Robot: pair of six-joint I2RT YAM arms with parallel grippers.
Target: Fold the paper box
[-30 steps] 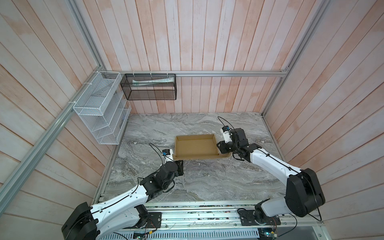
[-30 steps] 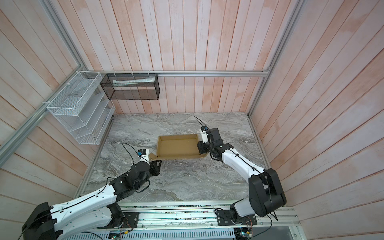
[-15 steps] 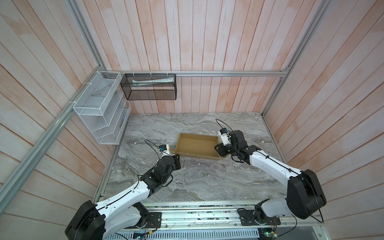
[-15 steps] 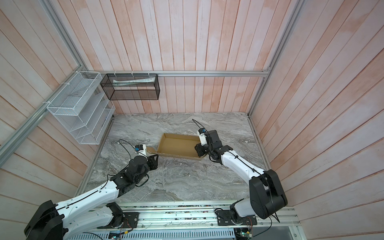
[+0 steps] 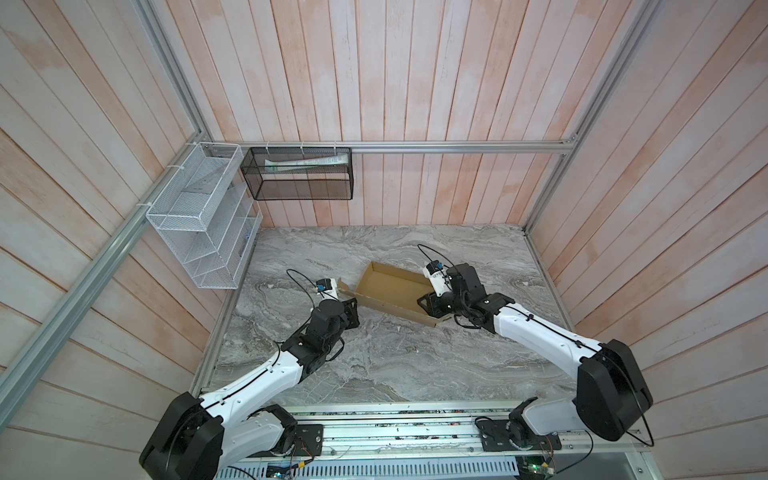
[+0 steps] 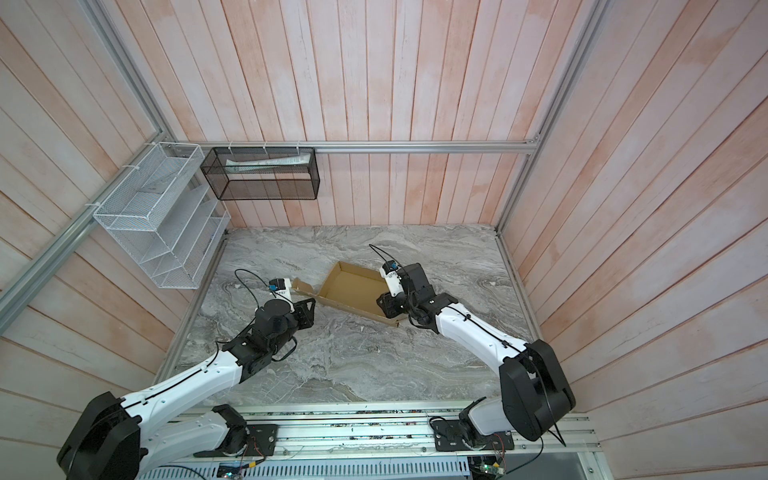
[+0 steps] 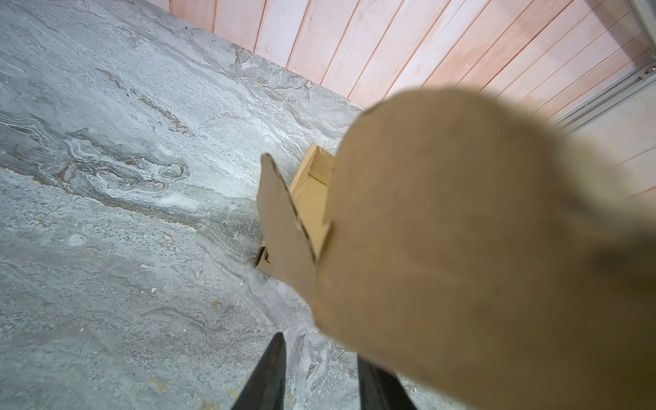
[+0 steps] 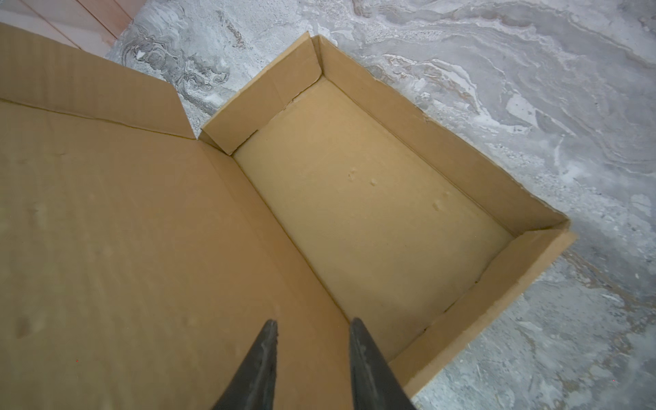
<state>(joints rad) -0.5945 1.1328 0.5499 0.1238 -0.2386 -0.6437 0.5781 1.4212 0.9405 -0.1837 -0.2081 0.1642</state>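
The paper box (image 5: 392, 286) (image 6: 353, 286) is a shallow tan cardboard tray lying askew on the marble table, its left end farther back. In the right wrist view the tray (image 8: 372, 213) adjoins the big lid panel (image 8: 124, 248), which carries a side flap (image 8: 88, 88). My right gripper (image 5: 423, 302) (image 8: 313, 321) is open at the box's right end, with the lid panel behind its fingers and nothing between them. My left gripper (image 5: 352, 305) (image 7: 319, 349) is open at the box's near left corner. A blurred lid flap (image 7: 461, 230) covers one fingertip, and bare table shows in the gap.
A white wire rack (image 5: 203, 216) hangs on the left wall. A black mesh basket (image 5: 299, 174) holding papers hangs on the back wall. Grey marble table (image 5: 374, 365) stretches in front of the box, and an aluminium rail (image 5: 395, 432) runs along its front edge.
The box has turned on the table: its left end swung back and its right end came forward. My left gripper moved back with the left corner. The right gripper stayed at the right end.
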